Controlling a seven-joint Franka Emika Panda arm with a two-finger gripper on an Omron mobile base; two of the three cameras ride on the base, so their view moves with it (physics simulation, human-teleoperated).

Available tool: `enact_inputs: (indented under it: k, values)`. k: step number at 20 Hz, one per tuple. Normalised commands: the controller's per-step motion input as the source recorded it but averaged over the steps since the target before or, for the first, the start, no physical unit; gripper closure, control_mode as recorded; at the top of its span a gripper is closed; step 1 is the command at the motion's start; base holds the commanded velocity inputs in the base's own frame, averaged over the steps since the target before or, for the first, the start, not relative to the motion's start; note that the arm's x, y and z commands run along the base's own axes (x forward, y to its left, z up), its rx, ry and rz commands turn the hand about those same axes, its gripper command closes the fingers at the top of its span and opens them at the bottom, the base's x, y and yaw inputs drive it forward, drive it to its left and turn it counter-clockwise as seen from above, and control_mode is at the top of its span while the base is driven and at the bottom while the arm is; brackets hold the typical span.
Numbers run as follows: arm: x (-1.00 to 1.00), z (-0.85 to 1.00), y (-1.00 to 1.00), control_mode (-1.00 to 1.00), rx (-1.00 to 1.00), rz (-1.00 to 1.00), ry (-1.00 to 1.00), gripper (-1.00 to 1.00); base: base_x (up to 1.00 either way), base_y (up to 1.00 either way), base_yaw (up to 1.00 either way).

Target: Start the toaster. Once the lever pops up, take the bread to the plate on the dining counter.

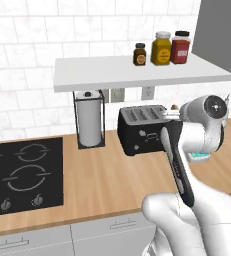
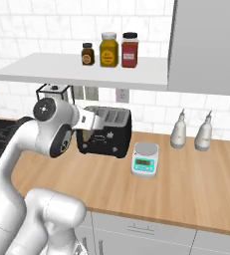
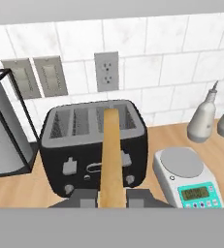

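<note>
A black four-slot toaster (image 3: 94, 145) stands at the back of the wooden table (image 1: 112, 185), against the white tiled wall, with a paper towel roll in a black wire holder (image 1: 90, 122) just beside it on one side and a small white kitchen scale (image 2: 145, 159) just beside it on the other. Beyond the scale stand two pale bottles (image 2: 179, 130) with thin spouts, near each other by the wall. Above the toaster runs a white shelf (image 1: 137, 72) bearing three jars (image 1: 161, 48) (one small and dark, one yellow, one red). A black hob (image 1: 22, 175) with four burner rings is set into the table well apart from the toaster, past the towel roll. On the wall behind the toaster are one power outlet (image 3: 106, 71) and two blank switch plates (image 3: 36, 76).

In the hand view one slice of bread (image 3: 112, 160), tan-golden and seen edge-on, rises straight up from between the two dark fingertips of the claw (image 3: 112, 198), which is clamped on the slice's lower end. The bread is out of the toaster, and its far end lies in front of the slotted top, over the third slot from the left. The toaster's face, with two levers and small grey knobs, lies beyond the claw, partly hidden by the slice. In the right base view the white arm's wrist covers the toaster's near corner.
</note>
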Motion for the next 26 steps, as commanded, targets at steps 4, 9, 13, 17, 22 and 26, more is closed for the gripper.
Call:
enact_inputs:
  k: [4,9,13,17,22,26]
  values:
    - [-1.0,0.0,0.92,-1.0,-0.07,0.0,-0.01,1.0,0.0,0.0,0.0]
    - [-0.76,-0.02,0.17,-1.0,-0.01,-0.04,-0.02,1.0,0.0,0.0,0.0]
    - [-0.08,-0.16,-0.09,-1.0,0.0,-0.06,0.0,1.0,0.0,0.0,0.0]
    - [-0.19,-0.15,0.0,-1.0,0.03,0.0,0.0,1.0,0.0,0.0,0.0]
    - [-0.61,-0.08,0.0,-1.0,0.02,-0.03,-0.05,1.0,0.0,0.0,0.0]
    - [-0.11,-0.01,0.0,-1.0,0.0,-0.01,0.0,1.0,0.0,0.0,0.0]
